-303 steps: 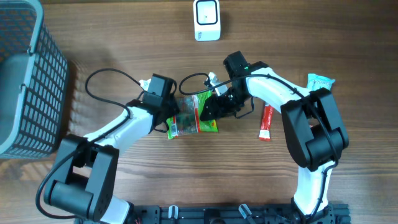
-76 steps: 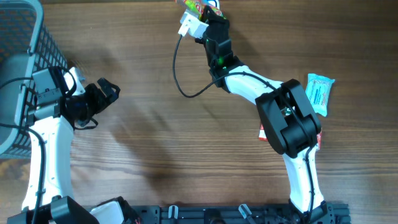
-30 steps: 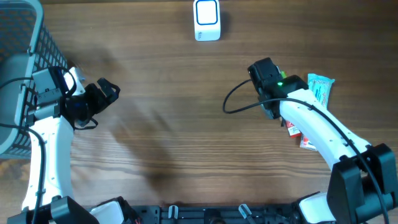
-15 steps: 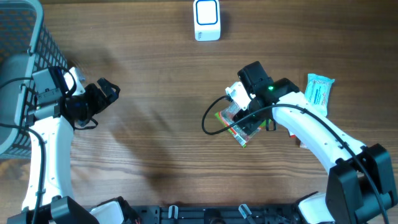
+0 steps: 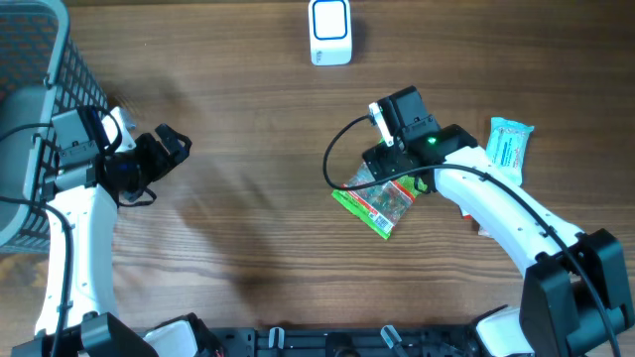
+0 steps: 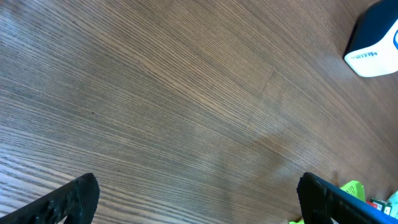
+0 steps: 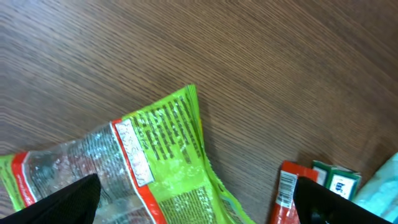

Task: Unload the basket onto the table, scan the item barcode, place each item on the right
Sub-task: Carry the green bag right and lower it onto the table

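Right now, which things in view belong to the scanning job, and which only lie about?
For the job: green snack packet, white scanner.
Lying about: red packet, teal packet, grey basket.

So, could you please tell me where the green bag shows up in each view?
Overhead: the bag lies just right of centre.
Left wrist: only a green sliver at the bottom right, probably the bag's corner.
Right wrist: the bag fills the lower left, lying flat.
Landmark: the scanner links overhead and left wrist; the teal packet links overhead and right wrist.
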Motion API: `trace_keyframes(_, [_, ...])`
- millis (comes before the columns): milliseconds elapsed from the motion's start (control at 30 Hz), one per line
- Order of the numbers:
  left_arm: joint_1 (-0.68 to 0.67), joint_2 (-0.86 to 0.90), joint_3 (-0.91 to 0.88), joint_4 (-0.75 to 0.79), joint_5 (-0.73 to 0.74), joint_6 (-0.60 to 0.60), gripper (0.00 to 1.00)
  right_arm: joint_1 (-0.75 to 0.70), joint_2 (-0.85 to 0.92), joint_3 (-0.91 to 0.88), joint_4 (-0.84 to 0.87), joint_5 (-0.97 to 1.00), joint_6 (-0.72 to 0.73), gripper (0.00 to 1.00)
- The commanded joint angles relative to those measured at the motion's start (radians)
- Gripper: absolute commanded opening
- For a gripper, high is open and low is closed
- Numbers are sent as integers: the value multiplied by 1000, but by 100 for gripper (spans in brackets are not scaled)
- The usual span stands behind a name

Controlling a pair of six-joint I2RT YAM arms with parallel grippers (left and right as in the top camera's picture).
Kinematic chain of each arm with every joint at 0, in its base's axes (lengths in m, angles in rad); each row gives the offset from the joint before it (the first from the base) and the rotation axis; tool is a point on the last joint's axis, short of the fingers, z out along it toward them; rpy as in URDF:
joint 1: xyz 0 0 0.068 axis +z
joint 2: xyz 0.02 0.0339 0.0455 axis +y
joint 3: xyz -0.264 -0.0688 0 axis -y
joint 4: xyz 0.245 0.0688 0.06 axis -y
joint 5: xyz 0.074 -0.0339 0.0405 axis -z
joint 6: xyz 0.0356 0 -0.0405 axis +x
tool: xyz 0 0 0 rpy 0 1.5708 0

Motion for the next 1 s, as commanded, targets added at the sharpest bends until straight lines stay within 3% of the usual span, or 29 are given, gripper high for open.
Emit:
trace_keyframes(0, [5,-13,12,3,-6,23,100,-5,3,-4,8,-33,38,100])
trace_keyframes(667, [5,-13,12,3,-6,23,100,-13,-7,-4,8,-33,38,100])
trace_keyframes(800, [5,-13,12,3,-6,23,100,-14,-93,-4,7,-33,38,100])
trace_keyframes(967, [5,-13,12,3,-6,23,100,-14,-376,-4,7,-33,38,100])
